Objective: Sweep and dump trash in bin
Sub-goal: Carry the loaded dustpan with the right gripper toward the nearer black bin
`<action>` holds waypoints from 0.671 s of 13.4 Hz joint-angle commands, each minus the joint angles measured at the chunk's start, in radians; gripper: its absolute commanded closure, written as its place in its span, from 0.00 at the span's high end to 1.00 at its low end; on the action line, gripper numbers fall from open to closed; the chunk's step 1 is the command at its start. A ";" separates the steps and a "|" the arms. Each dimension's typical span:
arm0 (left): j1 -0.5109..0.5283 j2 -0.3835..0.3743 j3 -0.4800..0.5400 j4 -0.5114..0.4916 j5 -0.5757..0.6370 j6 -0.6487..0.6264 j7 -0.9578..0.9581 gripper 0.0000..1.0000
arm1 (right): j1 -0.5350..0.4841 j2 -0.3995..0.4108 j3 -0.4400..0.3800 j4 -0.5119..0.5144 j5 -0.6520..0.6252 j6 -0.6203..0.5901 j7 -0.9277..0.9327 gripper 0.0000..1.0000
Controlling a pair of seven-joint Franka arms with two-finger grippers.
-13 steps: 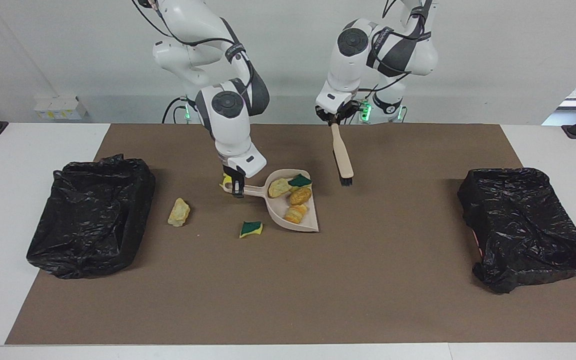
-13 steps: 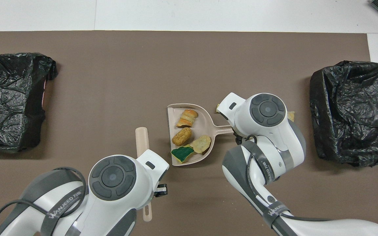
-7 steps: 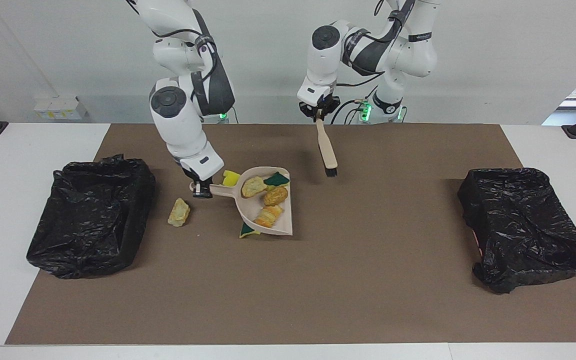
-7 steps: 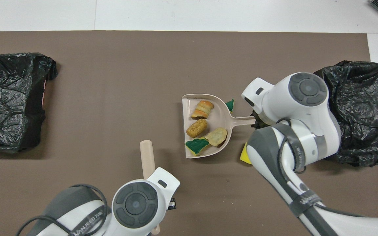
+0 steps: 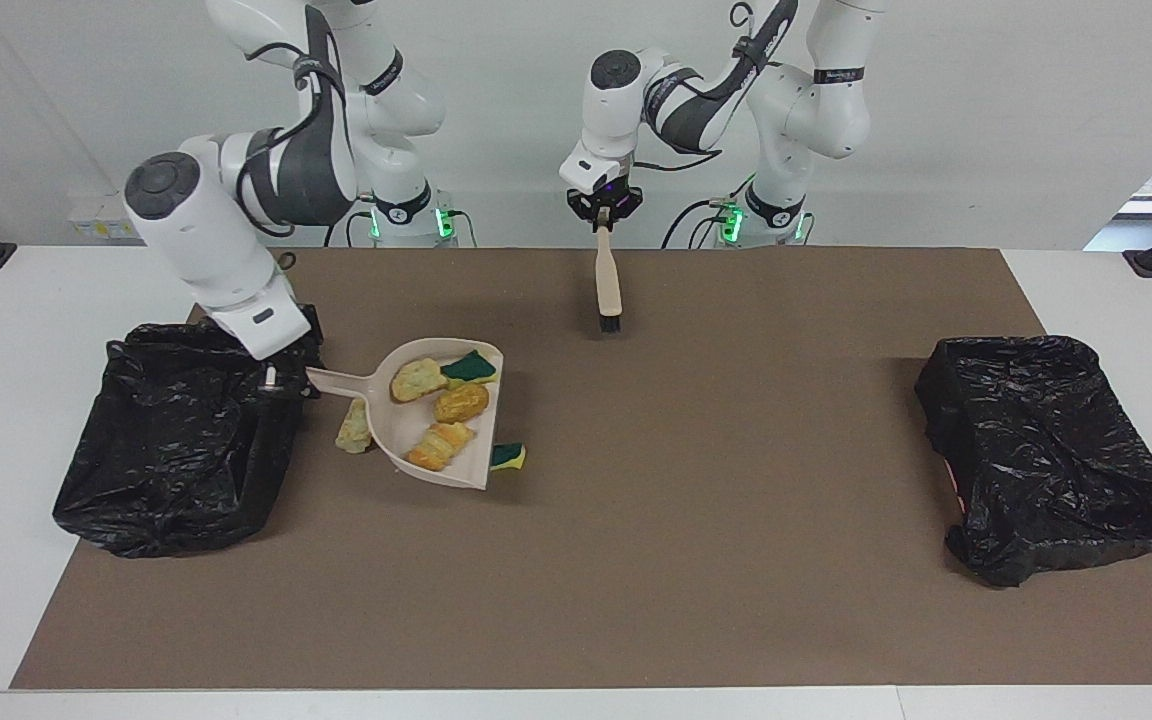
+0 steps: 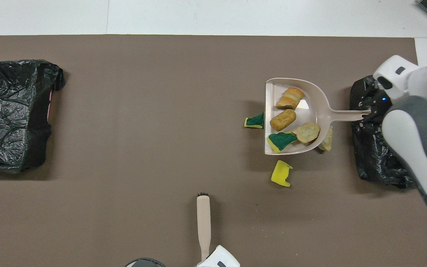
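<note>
At the left of the facing view, my right fingers (image 5: 273, 380) are clamping the handle of the dustpan (image 5: 386, 430) and carrying it, raised, toward the black bin (image 5: 176, 440) at that edge. Four scraps of trash (image 5: 461, 402) are riding in the pan. I judge this to be the carry-and-dump step. Next I am going to need the pan over the bin's mouth, tipped so the load slides out.

Three scraps are lying loose on the table: a tan chunk (image 5: 354, 430) under the pan's edge, a green-faced sponge bit (image 5: 508, 456) beside its lip, and a yellow piece (image 6: 282, 173) lower in the overhead view. Those are calling for another sweep.

My left fingers (image 5: 603, 222) are closed on the brush (image 5: 608, 285), waiting at upper centre. A second bin (image 5: 1046, 450) is sitting at the right, well apart.
</note>
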 commanded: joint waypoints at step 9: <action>-0.038 0.002 0.017 -0.053 -0.104 0.049 0.010 0.20 | -0.388 0.023 -0.004 0.161 -0.258 -0.034 -0.297 0.00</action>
